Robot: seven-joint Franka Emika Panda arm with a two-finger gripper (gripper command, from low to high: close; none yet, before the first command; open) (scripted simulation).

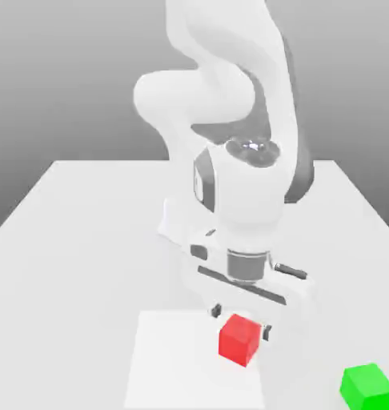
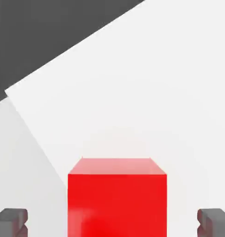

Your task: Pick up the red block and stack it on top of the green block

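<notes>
Grey backdrop behind, and in front of it a broad, pale surface point(image 1: 78, 264) with a whiter square patch point(image 1: 174, 360) on it. The red cube, plain and matte-faced point(image 1: 239, 340), sits over that patch's edge at the exterior view's right, under the white arm's hand point(image 1: 246, 282). The two small dark fingers point(image 2: 113, 223) stand wide open, gripping nothing.

What matters from where I'm standing is how the cube lies to them. In the exterior view their line runs roughly from ten o'clock to four o'clock, and the cube falls in the middle of it. The hand view has it centred too, a gap either side, its faces square to the fingers. It's a cube, so no long axis to chase; I'd say no further turn is called for. Whether the tips are low enough yet, I can't tell; close too high and they might only pinch the upper edge.

The matching bright green cube point(image 1: 367, 387) waits well apart, at about four o'clock from the red one in the exterior view.
</notes>
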